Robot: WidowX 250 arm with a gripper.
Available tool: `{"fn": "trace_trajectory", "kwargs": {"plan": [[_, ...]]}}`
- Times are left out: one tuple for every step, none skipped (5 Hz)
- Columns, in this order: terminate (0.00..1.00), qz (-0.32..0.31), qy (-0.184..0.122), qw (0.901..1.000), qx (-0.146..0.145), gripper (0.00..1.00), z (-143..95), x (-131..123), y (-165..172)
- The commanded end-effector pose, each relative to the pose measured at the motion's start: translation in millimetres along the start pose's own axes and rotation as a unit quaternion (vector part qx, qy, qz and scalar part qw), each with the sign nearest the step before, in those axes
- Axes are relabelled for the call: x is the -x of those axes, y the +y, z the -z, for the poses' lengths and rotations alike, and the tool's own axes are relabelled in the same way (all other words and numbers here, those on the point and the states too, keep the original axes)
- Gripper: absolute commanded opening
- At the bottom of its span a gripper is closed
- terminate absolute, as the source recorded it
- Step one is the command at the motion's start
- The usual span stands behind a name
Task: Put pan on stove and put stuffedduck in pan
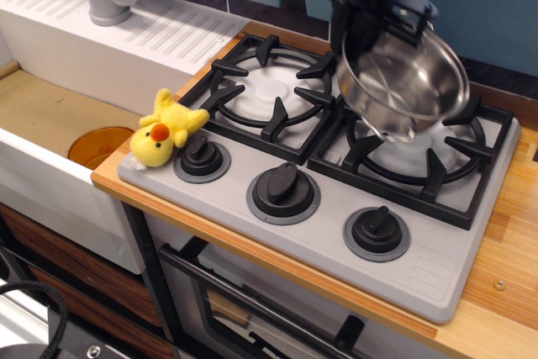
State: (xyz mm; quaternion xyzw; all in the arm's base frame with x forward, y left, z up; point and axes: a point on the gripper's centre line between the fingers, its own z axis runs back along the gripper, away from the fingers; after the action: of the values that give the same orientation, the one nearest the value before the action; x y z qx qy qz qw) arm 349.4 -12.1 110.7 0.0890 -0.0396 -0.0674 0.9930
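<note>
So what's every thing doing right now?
Pan: lifted off the grate, tilted, empty, held at its far rim.
Gripper: jaws shut on the pan's rim.
Duck: lying on the stove's left front corner, not held.
Stove: both grates bare.
Knobs: three; settings too hard to tell.

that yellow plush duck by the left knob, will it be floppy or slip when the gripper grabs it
The stuffed duck looks fuzzy and soft, so it will probably squash under the fingers rather than slip. It seems small and light, lying slumped on the stove corner, so a push would likely slide or flop it, not roll it.
</note>
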Motion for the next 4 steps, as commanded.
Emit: {"fn": "trace_trajectory", "kwargs": {"plan": [[0.00, 0.012, -0.032, 0.9994, 0.000, 0.00, -18, -22, 38], [0.00, 0.013, -0.029, 0.9995, 0.000, 0.00, -15, -25, 50], [0.00, 0.010, -0.026, 0.9996, 0.001, 0.00, -13, -24, 58], [0.00, 0.005, -0.023, 0.9997, 0.007, 0.00, -7, -22, 60]]}}
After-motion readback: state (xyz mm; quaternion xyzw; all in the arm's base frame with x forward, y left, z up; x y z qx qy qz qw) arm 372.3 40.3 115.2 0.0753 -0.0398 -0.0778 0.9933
